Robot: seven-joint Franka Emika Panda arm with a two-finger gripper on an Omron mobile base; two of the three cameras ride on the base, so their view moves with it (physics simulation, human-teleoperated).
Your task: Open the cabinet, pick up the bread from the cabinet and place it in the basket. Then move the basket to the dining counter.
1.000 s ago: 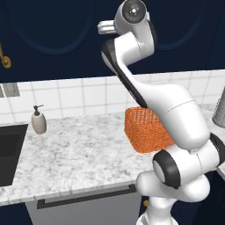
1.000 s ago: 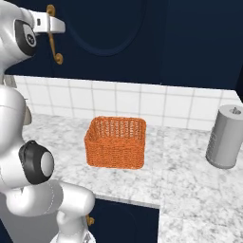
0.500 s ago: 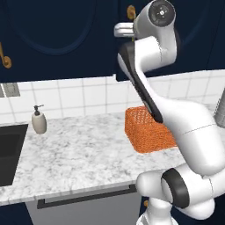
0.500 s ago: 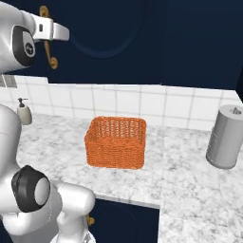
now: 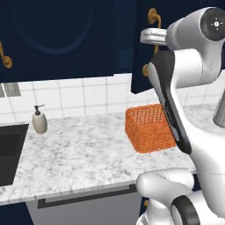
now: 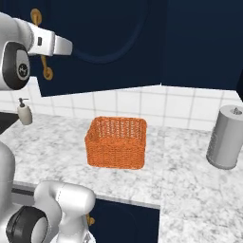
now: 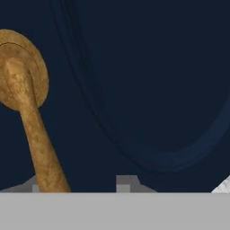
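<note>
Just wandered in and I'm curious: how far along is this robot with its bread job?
Early. The cabinet door already stands swung partly out, with the gripper up at its brass handle. The basket on the counter holds nothing. Fetching the bread and carrying the basket away are still left.

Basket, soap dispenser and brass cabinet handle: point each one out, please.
basket (image 6: 116,144): right base view, front woven wall.
soap dispenser (image 5: 39,122): left base view, bottle body.
brass cabinet handle (image 7: 38,143): hand view, middle of the curved bar.
</note>
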